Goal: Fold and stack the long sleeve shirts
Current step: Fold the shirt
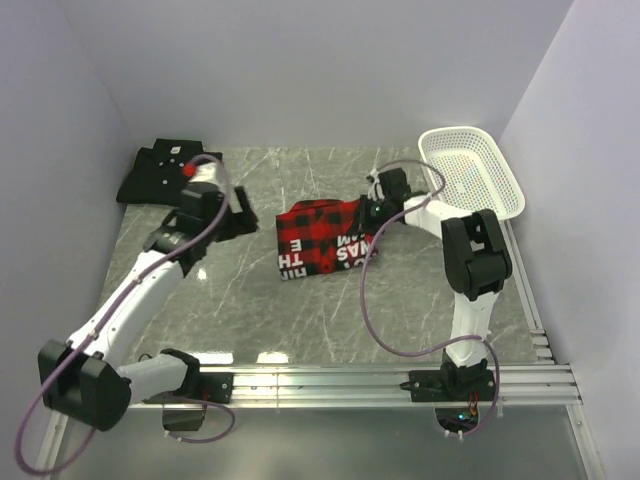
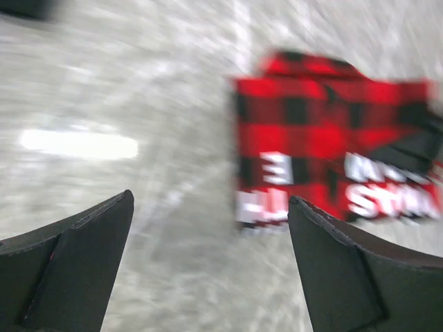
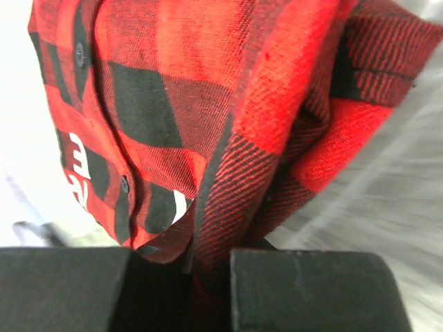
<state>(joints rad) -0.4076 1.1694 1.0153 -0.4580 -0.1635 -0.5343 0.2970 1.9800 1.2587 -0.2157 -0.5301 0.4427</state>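
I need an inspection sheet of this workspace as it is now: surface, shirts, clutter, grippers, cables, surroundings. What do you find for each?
Surface: grey marbled table, glare patches.
Job's things: plaid shirt partly folded at centre; black shirt at far left corner, apart from it.
Clutter: white mesh basket at far right corner.
Grippers: left gripper jaws wide apart, empty; right gripper jaws shut on plaid shirt.
Cables: purple cables looping beside each arm.
Surroundings: plain walls; metal rail at near edge.
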